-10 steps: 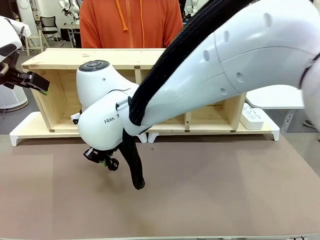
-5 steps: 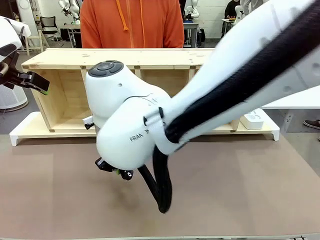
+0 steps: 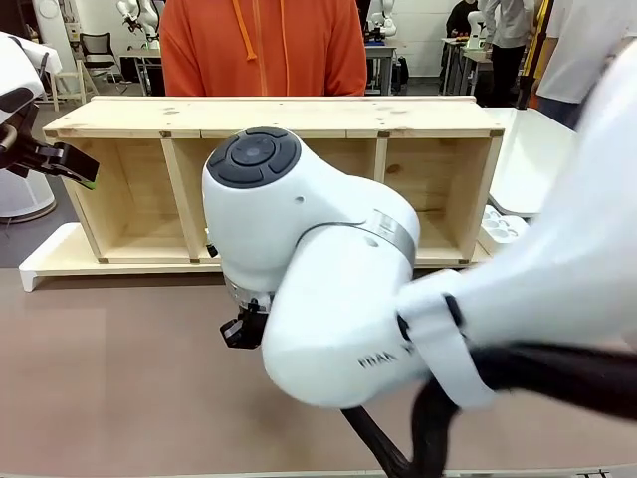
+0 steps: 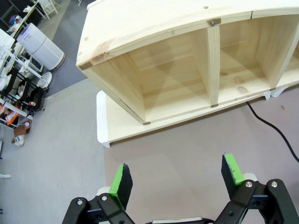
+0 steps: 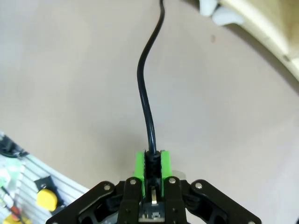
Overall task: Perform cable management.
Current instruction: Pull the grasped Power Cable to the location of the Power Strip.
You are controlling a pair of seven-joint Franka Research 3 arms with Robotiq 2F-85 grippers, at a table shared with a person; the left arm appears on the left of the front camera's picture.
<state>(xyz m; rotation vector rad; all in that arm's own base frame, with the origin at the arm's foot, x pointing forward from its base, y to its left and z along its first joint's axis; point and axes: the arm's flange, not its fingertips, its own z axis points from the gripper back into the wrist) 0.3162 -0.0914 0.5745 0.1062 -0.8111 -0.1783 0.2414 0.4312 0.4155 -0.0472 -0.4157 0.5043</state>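
Front view: one long pale wooden shelf (image 3: pixel 279 118) with four open compartments, on one white base (image 3: pixel 60 254), at the far side of one brown bench (image 3: pixel 119 378). Behind it, one person in an orange hooded top (image 3: pixel 261 45). One white blocky power strip (image 3: pixel 498 229) at the shelf's right end. One bulky white right arm (image 3: pixel 328 299) low over the bench, in front of the middle compartments. Left pincer (image 3: pixel 85 166) raised at the picture's left edge, off the shelf's left end, touching nothing.

Left wrist view: left pincer (image 4: pixel 176 179) spread wide, nothing between its two green pads (image 4: pixel 122 185), hanging above the bench before the shelf's left end. Two compartments in full, a third in part. One long thin black flexible cable (image 4: pixel 273 128) lying on the bench, running from the shelf's front edge to the picture's right edge.

Right wrist view: right pincer (image 5: pixel 152 163) clamped shut on the cable (image 5: pixel 145 98), pinched between two green pads. From there, one single strand curving away over the bare bench towards the white base at the top.
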